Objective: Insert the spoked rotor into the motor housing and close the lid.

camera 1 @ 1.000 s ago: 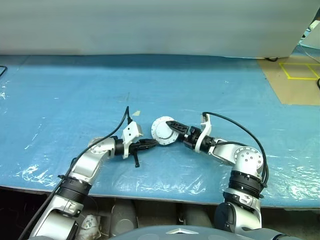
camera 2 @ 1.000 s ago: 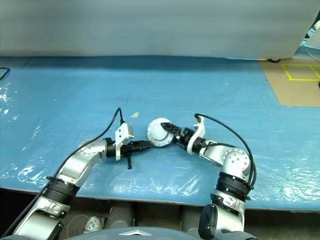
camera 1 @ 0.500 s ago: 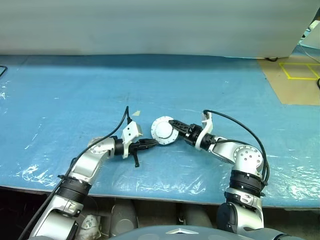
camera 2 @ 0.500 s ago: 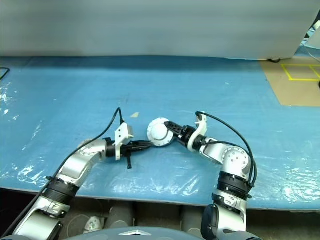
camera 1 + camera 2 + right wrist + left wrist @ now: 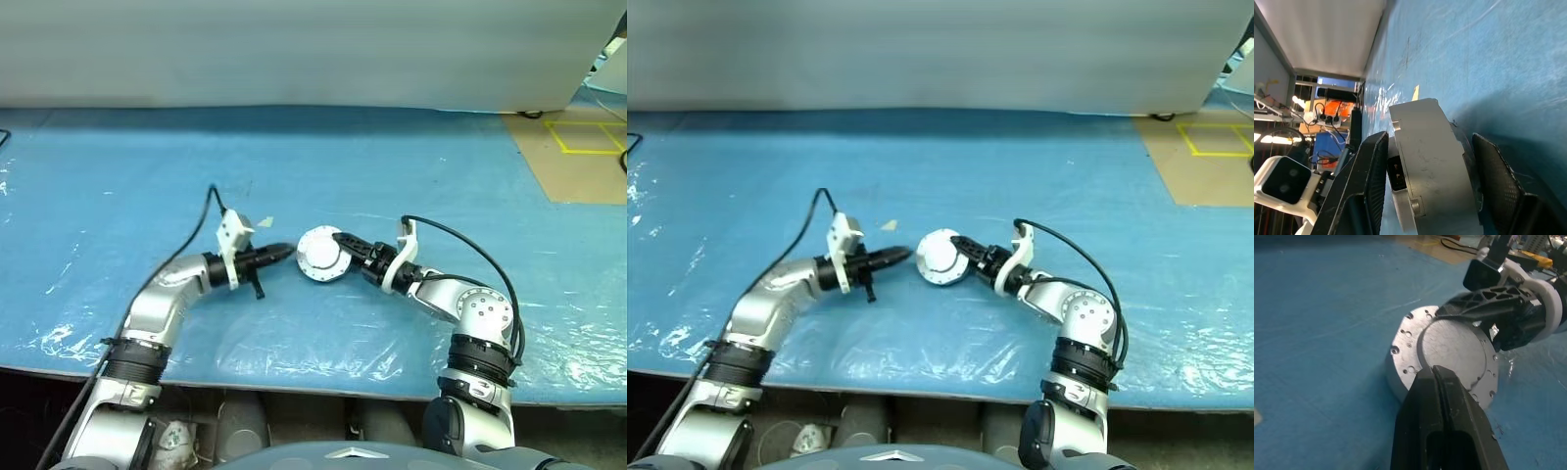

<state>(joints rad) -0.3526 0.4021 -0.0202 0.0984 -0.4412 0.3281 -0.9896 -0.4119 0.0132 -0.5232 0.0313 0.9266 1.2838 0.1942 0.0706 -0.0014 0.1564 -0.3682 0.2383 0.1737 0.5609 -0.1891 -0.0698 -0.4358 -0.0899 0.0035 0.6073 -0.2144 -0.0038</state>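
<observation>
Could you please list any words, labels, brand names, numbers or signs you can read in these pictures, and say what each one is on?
No readable text in these pictures.
The motor housing, with the lid on it, shows only bare metal and screw holes.
The yellow lines on the floor beyond the table are plain outlines, not lettering.

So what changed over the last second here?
The left end effector, shut and holding nothing, swung up and outward from just below the closed motor housing, its tip now at the housing's left edge. The right end effector closed in on the housing. The housing stayed put on the blue table.
</observation>
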